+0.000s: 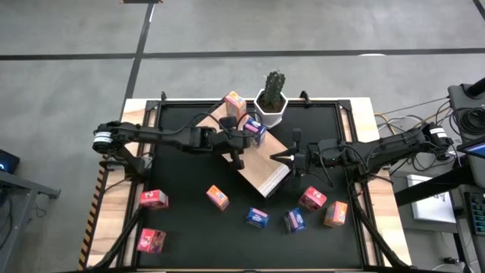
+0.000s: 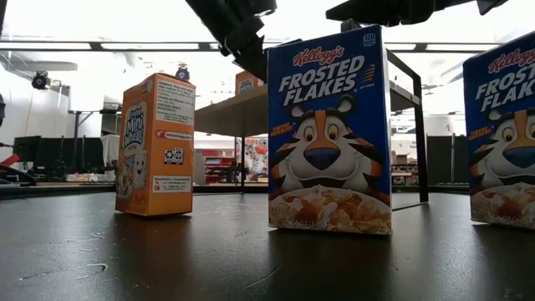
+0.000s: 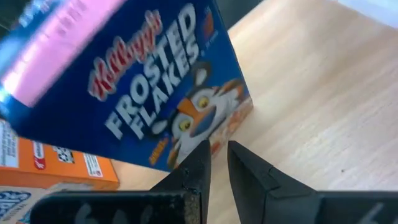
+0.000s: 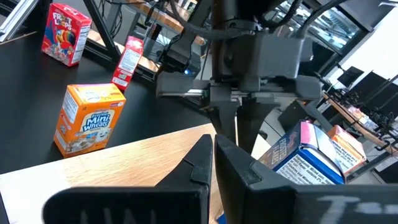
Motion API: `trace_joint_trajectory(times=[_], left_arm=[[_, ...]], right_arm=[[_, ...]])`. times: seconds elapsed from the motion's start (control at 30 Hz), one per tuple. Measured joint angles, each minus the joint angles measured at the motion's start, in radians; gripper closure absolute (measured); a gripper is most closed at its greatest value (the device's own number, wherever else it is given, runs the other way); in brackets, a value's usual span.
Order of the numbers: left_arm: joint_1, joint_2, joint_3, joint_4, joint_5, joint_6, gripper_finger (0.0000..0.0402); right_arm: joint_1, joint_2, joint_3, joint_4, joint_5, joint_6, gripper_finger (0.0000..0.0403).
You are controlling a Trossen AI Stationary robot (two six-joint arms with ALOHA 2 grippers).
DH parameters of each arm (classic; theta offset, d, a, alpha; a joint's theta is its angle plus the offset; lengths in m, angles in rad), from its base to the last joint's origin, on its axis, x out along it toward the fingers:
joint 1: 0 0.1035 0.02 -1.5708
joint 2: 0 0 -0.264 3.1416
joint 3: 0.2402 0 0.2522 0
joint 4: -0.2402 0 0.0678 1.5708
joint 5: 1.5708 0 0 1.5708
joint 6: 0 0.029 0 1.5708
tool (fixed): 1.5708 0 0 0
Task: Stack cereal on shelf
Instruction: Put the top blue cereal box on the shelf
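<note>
We look past our left pincer (image 3: 216, 163), whose two dark fingers (image 3: 198, 168) stand close together with only a narrow gap between them and nothing held in it. Just beyond the fingertips a blue Frosted Flakes box (image 3: 143, 93) sits tilted on the shelf (image 3: 311, 106), its pale wood grain filling the rest of the view. Beside the blue box lies an orange box (image 3: 56, 165) with small printed labels.
</note>
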Motion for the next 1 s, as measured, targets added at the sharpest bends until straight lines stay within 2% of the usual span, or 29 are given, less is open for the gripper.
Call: trace_joint_trajectory(times=[0.17, 0.43, 0.6, 0.73, 1.0], left_arm=[[0.007, 0.000, -0.019, 0.031, -0.057, 0.018, 0.0364], [0.014, 0.000, -0.021, 0.042, -0.058, 0.017, 0.0364], [0.013, 0.000, -0.021, 0.054, 0.010, 0.004, 0.0364], [0.015, 0.000, -0.049, 0.132, 0.015, 0.004, 0.0364], [0.029, 0.000, -0.058, 0.182, 0.016, 0.017, 0.0364]], right_arm=[[0.000, 0.000, 0.000, 0.000, 0.000, -0.001, 0.0394], [0.000, 0.000, 0.000, 0.000, 0.000, -0.009, 0.0394], [0.000, 0.000, 0.000, 0.000, 0.000, -0.009, 0.0394], [0.000, 0.000, 0.000, 0.000, 0.000, -0.009, 0.0394], [0.000, 0.000, 0.000, 0.000, 0.000, -0.009, 0.0394]])
